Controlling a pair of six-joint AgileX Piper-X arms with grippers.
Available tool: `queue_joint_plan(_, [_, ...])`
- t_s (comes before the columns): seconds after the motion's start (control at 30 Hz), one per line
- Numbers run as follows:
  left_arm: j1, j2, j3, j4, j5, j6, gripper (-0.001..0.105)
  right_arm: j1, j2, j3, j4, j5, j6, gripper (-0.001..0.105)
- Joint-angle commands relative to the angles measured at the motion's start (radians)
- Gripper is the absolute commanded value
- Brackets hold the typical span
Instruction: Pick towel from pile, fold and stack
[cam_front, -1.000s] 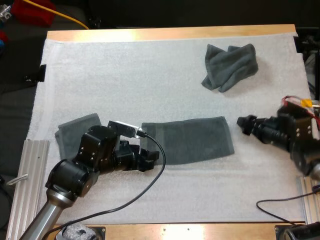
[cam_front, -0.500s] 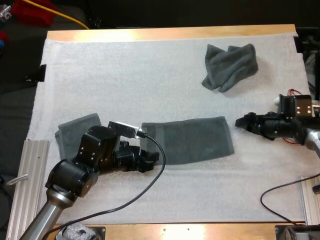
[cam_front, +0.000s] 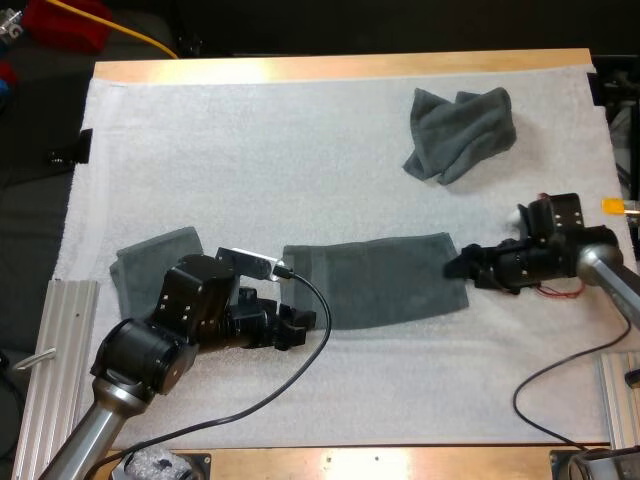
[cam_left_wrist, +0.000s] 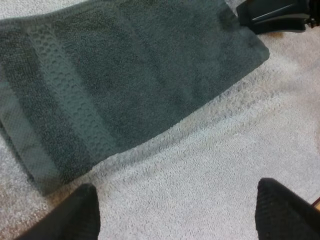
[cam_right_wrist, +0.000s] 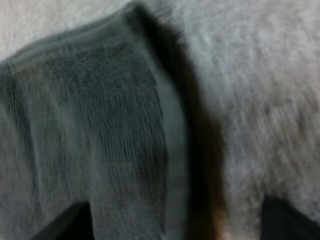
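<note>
A dark grey-green towel (cam_front: 378, 282) lies flat as a long strip in the middle of the mat. My left gripper (cam_front: 296, 327) sits at its near left corner, open, with both fingers (cam_left_wrist: 75, 216) wide apart over bare mat just short of the towel (cam_left_wrist: 125, 80). My right gripper (cam_front: 458, 268) is at the towel's right end, open, its fingers (cam_right_wrist: 65, 222) spread across the towel's hemmed edge (cam_right_wrist: 170, 125). A crumpled towel (cam_front: 460, 132) lies at the far right. A folded towel (cam_front: 150, 262) rests at the left, partly hidden by my left arm.
The white mat (cam_front: 250, 150) covers the wooden table. Metal rails stand at the near left (cam_front: 55, 370) and near right (cam_front: 618, 400) edges. My right gripper's tip (cam_left_wrist: 272, 15) is seen at the flat towel's right edge.
My right gripper has moved left to the flat towel's right end. My left gripper has barely shifted at the towel's left corner.
</note>
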Motion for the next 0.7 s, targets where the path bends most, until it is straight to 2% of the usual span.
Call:
queue_joint_plan(0.0, [-0.003, -0.007, -0.006, 0.002, 0.005, -0.001, 0.063, 0.022, 0.023, 0.001, -0.005, -0.010, 0.010, 0.069])
queue_joint_plan(0.17, [-0.003, -0.007, -0.006, 0.003, 0.005, -0.001, 0.063, 0.060, 0.054, 0.001, -0.048, -0.018, 0.078, 0.069])
queue_joint_plan(0.47, [-0.003, -0.007, -0.006, 0.003, 0.005, -0.001, 0.063, 0.122, 0.060, 0.001, -0.052, -0.036, 0.130, 0.068])
queue_joint_plan(0.53, [-0.003, -0.007, -0.006, 0.003, 0.005, -0.001, 0.063, 0.124, 0.060, 0.001, -0.052, -0.036, 0.157, 0.055])
queue_joint_plan(0.6, [-0.003, -0.007, -0.006, 0.003, 0.008, -0.001, 0.063, 0.124, 0.060, 0.001, -0.048, -0.034, 0.194, 0.033])
queue_joint_plan(0.67, [-0.003, -0.007, -0.006, 0.003, 0.029, -0.001, 0.063, 0.124, 0.060, 0.001, -0.040, -0.034, 0.200, 0.016])
